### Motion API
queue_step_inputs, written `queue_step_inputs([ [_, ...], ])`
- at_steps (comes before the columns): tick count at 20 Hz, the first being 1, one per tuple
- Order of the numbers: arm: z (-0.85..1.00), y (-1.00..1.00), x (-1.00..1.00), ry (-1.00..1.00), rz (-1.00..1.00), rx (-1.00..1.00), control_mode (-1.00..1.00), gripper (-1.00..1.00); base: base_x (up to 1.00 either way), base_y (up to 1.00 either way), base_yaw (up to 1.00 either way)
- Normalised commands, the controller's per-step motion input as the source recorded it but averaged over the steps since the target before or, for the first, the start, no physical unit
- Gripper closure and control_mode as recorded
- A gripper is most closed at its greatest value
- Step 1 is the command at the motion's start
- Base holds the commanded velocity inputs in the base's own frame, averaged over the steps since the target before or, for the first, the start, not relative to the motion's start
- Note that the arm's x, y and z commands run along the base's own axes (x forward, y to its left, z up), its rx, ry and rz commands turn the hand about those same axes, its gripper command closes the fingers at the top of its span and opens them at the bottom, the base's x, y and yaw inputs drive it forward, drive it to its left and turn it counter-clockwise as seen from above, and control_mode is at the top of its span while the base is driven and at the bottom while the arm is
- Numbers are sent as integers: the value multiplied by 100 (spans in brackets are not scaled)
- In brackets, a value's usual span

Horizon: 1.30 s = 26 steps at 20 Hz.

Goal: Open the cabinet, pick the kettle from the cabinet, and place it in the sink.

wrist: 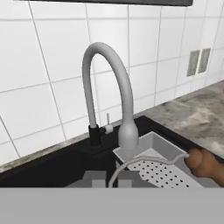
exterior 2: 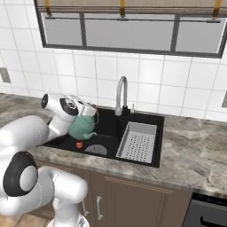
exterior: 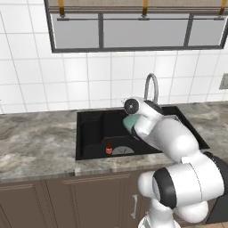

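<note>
The teal kettle (exterior 2: 82,127) hangs tilted over the left half of the black sink (exterior 2: 113,124), spout toward the basin's middle. My gripper (exterior 2: 91,111) is shut on its thin arched handle. In the left base view a slice of the kettle (exterior: 129,123) shows behind my forearm, above the sink (exterior: 91,129). In the hand view the wire handle (wrist: 148,161) runs from between my fingertips (wrist: 94,178) to its brown top (wrist: 203,164). The cabinet is below the counter.
A curved silver faucet (exterior 2: 121,94) stands at the sink's back edge. A grey perforated tray (exterior 2: 138,142) fills the basin's right half. A small red bottle (exterior 2: 80,144) stands on the basin floor under the kettle. Grey marbled counter (exterior 2: 195,146) flanks the sink.
</note>
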Motion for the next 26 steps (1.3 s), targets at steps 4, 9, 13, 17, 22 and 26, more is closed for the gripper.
queue_step_inputs([
  [4, -22, -3, 26, -11, 10, 0, -100, 100, 0, 0, 0],
  [9, -20, -2, 27, -2, 6, 0, -100, 100, 0, 0, 0],
  [13, -22, 0, 27, 0, 2, 0, -100, 100, 0, 0, 0],
  [17, -22, 0, 28, 0, 0, 0, -100, 100, 0, 0, 0],
  [22, -21, 2, 33, 6, 0, 0, -100, 100, 0, 0, 0],
  [26, -20, 3, 34, 15, -2, 0, -100, 100, 0, 0, 0],
])
